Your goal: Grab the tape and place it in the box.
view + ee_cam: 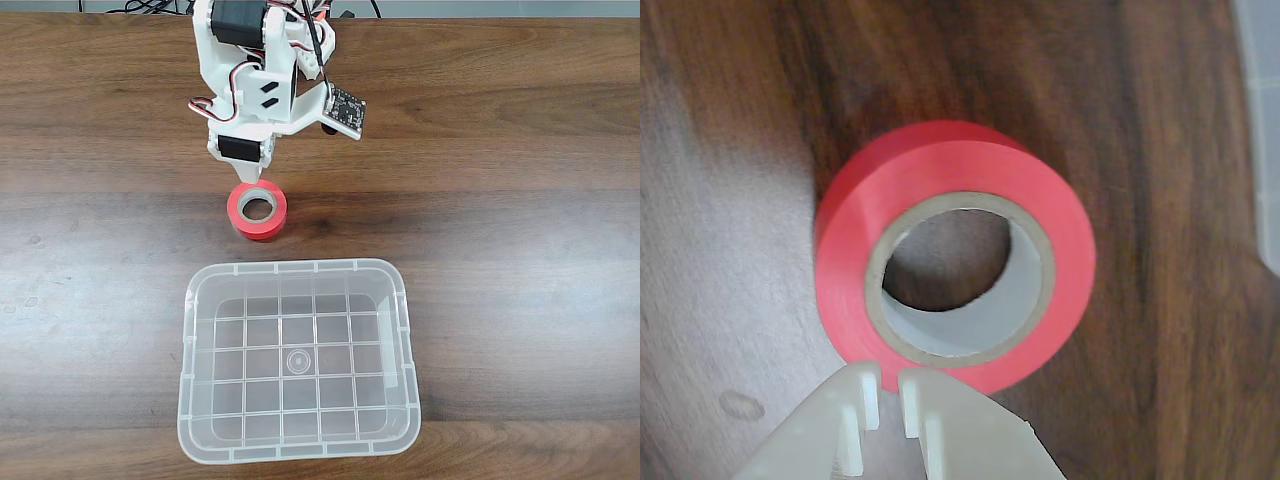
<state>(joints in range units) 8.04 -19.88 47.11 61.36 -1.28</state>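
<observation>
tape: a small bright red-orange roll of tape (pixel 258 210) with a grey-beige cardboard core lies flat on the dark brown wooden table (pixel 520 250), just above the box in the fixed view.
box: a clear translucent plastic bin (pixel 298 362) with rounded corners and a grid-patterned bottom, near the tape but apart from it.
tool: the white tool (pixel 890 392) hangs over the roll's edge, its fingertips (pixel 869 390) nearly together with a narrow gap, holding nothing.
</observation>
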